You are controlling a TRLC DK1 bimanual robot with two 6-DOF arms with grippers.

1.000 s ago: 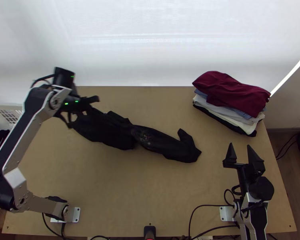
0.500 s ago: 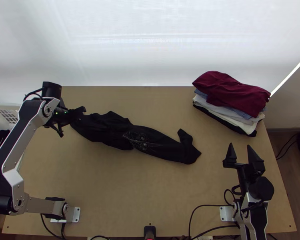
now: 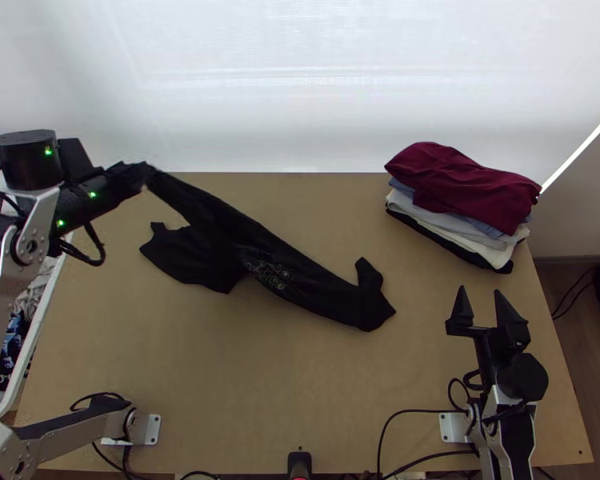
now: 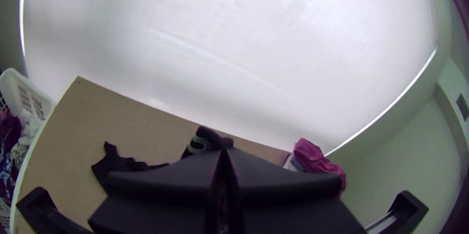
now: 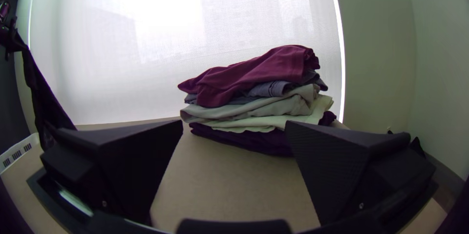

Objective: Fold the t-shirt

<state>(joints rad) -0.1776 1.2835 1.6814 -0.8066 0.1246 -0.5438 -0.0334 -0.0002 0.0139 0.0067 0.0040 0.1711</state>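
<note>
Black, with a pale printed design near its middle, the t-shirt [image 3: 212, 256] runs across the left and centre of the top view, in a long bunched shape. One part of it rises toward the upper left, up off the light wooden table [image 3: 300, 384]; a wider flap lies on the wood below that raised part, and the other end lies right of the centre, with a short piece turned up. At the upper left, the left gripper [image 3: 146, 173] has its fingers together, clamped on the raised end of the t-shirt. At the lower right, the right gripper [image 3: 481, 291] has its two pointed black fingers wide apart, with nothing between them. At the upper right sits a stack of folded clothes [image 3: 468, 192], maroon on top, then blue, grey, white and a dark one. A white plastic basket [image 4: 41, 98] holding clothes stands at the left edge.
</note>
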